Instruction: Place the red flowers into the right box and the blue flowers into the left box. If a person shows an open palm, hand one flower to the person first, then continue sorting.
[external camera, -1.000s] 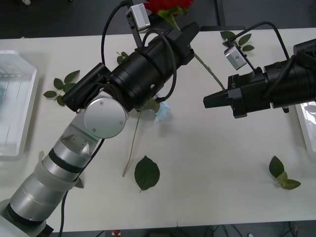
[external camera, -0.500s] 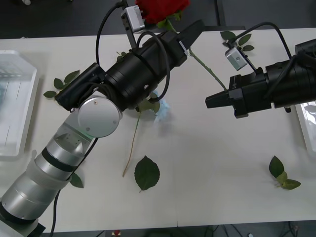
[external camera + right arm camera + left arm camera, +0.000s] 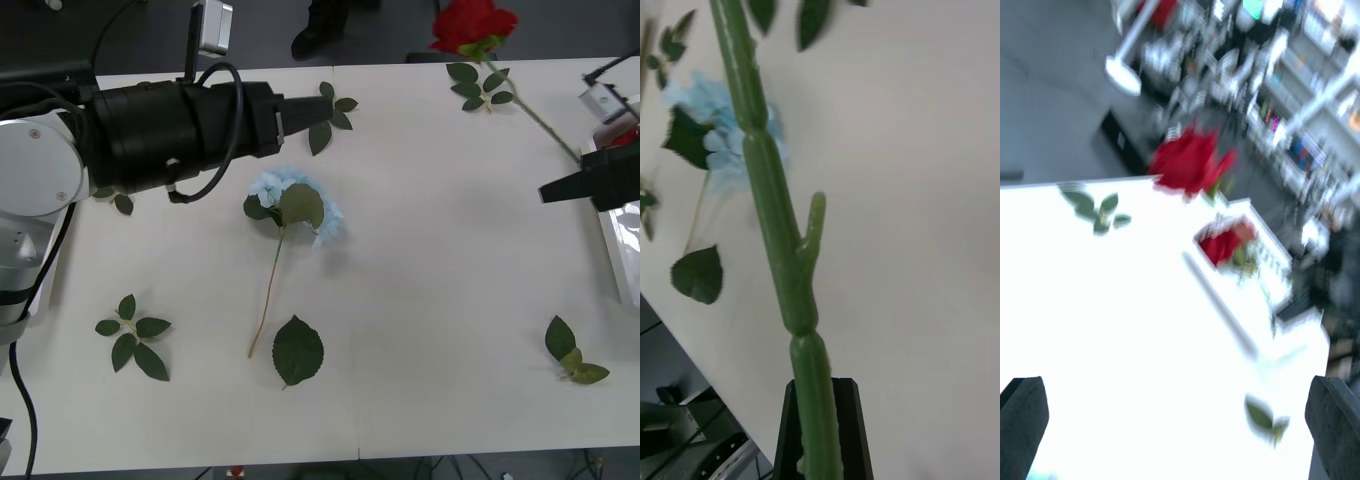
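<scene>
- The white counter (image 3: pixel 440 260) spans the front view, carrying one blue flower and scattered loose leaf sprigs.
- The left arm (image 3: pixel 150 130) reaches in from the left edge, lying across the counter's far left part, with its left gripper (image 3: pixel 318 106) pointing right, near a leaf sprig (image 3: pixel 330 115). In the left wrist view its two dark fingers (image 3: pixel 1022 420) sit at the two corners, spread wide with nothing between them.
- The right box (image 3: pixel 1255 292) appears in the blurred left wrist view with what looks like a red flower head (image 3: pixel 1225 244) inside it.
- The right gripper (image 3: pixel 565 188) is at the right edge of the counter, closed on the green stem (image 3: pixel 779 225) of a red flower (image 3: pixel 472 24); its head hangs beyond the counter's far edge.
- The blue flower (image 3: pixel 300 205) lies on the counter left of centre, its stem trailing towards the near edge, a single large leaf (image 3: pixel 298 351) just beside the stem's end.
</scene>
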